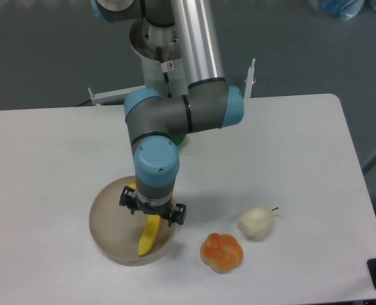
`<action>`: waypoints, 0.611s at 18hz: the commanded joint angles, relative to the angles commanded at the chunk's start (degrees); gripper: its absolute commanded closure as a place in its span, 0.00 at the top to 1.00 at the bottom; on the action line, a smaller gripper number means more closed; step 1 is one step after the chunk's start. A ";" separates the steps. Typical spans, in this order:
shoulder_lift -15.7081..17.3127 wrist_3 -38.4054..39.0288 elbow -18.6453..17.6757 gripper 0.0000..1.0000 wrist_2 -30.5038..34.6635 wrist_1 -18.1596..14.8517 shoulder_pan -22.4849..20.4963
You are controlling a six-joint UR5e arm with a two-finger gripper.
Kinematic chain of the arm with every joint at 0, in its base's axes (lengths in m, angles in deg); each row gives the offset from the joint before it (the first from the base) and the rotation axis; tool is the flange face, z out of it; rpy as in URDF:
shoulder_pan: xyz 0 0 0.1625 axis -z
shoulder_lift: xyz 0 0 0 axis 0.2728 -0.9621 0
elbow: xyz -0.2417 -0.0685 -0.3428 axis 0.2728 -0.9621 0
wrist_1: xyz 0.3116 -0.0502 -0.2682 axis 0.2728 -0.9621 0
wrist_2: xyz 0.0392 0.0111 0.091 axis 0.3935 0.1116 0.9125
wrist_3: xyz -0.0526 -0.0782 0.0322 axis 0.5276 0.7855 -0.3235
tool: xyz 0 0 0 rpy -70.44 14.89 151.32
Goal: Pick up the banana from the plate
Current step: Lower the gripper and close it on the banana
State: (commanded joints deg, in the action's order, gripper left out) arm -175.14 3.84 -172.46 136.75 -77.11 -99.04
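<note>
The banana (149,234) lies on the plate (105,225) in the lower left of the frame. The gripper (153,213) hangs over its middle, fingers spread open. The banana looks light, smooth and soft; grip its middle gently.

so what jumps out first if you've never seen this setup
The grey and blue arm dominates, bent down over the tan plate at front left, its gripper spread above the yellow banana lying there. To the right on the white table sit an orange bun and a pale pear.
</note>
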 joint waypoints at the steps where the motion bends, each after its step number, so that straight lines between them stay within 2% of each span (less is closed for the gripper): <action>1: -0.35 -0.09 -0.09 1.00 0.00 0.09 0.00; 5: -2.11 0.00 -0.27 1.00 2.54 0.44 0.96; 8: -2.46 0.09 -0.35 0.88 2.72 0.79 1.14; 11: -2.82 0.17 -0.35 0.65 2.72 0.71 1.14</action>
State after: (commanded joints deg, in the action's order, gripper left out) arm -177.96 4.01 -172.82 139.47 -76.41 -97.90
